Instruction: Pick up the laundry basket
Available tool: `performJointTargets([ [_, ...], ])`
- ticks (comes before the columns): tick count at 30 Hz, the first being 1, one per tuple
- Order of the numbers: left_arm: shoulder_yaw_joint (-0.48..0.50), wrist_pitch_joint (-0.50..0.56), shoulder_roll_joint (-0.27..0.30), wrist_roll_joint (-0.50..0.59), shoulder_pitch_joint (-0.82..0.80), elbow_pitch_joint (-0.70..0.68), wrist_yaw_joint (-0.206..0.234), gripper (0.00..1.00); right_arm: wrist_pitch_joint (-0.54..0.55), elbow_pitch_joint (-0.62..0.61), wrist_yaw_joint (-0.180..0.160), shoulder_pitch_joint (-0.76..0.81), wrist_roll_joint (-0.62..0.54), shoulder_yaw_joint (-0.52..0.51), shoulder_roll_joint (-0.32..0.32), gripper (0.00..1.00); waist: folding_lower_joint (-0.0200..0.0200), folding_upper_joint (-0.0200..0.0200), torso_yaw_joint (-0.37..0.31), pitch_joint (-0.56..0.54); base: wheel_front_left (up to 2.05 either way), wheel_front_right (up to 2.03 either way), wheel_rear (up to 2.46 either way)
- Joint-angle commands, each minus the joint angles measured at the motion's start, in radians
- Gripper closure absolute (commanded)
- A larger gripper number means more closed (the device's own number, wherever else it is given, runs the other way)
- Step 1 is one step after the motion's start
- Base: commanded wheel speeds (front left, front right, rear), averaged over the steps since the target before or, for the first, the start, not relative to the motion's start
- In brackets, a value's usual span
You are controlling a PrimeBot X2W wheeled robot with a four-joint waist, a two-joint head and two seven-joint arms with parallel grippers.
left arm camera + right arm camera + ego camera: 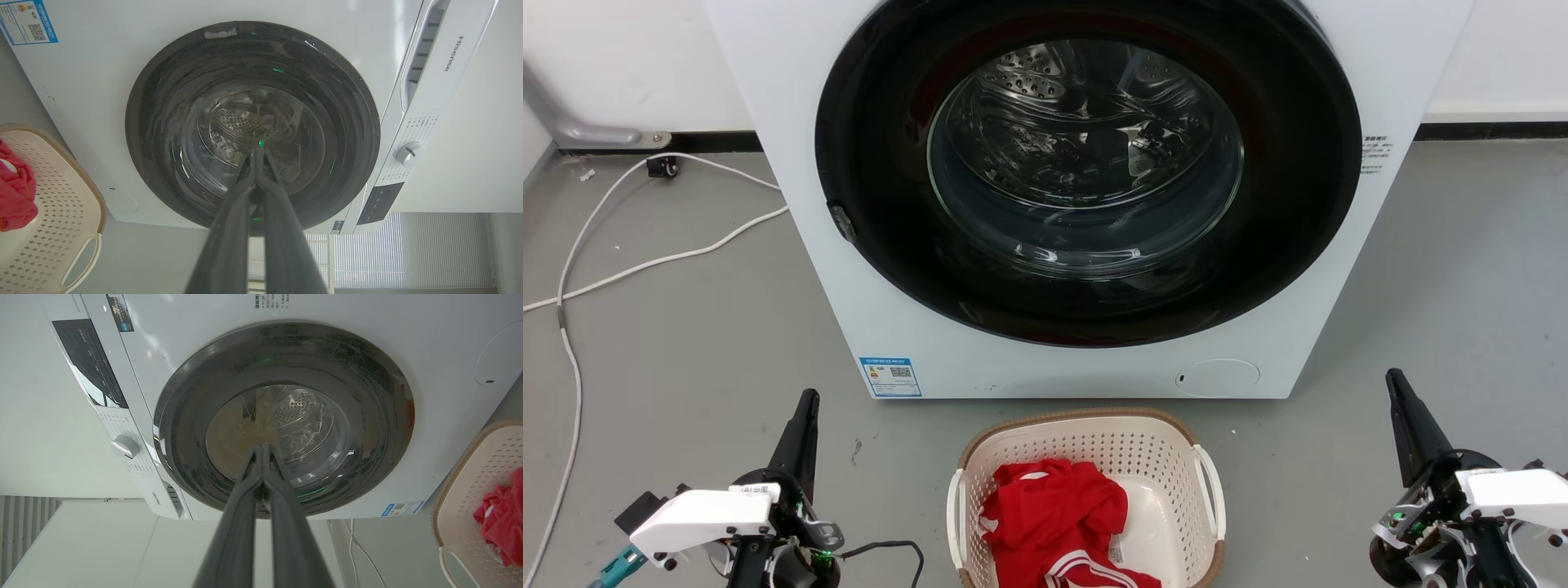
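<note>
At the lower left of the head view, the left gripper (807, 404) has its two long dark fingers pressed together on nothing. The right gripper (1396, 384), at the lower right, is likewise closed and empty. Between them, well apart from both, the cream-white perforated plastic laundry basket (1094, 449) with a brown woven-look rim sits on the grey floor (686, 343), holding a crumpled red garment (1054, 510). Just behind it stands a white front-loading washing machine (849, 327).

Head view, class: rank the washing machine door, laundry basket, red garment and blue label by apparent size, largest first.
1. washing machine door
2. laundry basket
3. red garment
4. blue label
Basket and garment run off the bottom edge.
</note>
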Motion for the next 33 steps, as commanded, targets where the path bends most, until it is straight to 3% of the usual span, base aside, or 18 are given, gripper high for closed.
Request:
performJointTargets([
  [1, 0.003, 0.005, -0.001, 0.007, -0.010, 0.001, -0.003, 1.00, 0.004, 0.002, 0.000, -0.011, -0.007, -0.002, 0.004, 1.00, 0.0000, 0.0000, 0.000, 0.000, 0.00, 0.00, 0.00],
  [21, 0.006, 0.007, -0.003, 0.008, -0.010, 0.001, -0.003, 1.00, 0.004, 0.002, 0.000, -0.012, -0.008, -0.003, 0.005, 1.00, 0.0000, 0.0000, 0.000, 0.000, 0.00, 0.00, 0.00],
  [22, 0.003, 0.003, -0.002, 0.004, 0.000, 0.000, 0.000, 0.00, 0.003, 0.000, 0.000, 0.000, -0.003, -0.002, 0.002, 0.00, 0.0000, 0.0000, 0.000, 0.000, 0.00, 0.00, 0.00],
  [33, -0.035, -0.044, -0.005, 0.024, 0.002, 0.001, 0.001, 0.00, -0.040, -0.017, 0.000, 0.025, -0.028, 0.018, 0.000, 0.00, 0.0000, 0.0000, 0.001, -0.003, 0.00, 0.00, 0.00],
])
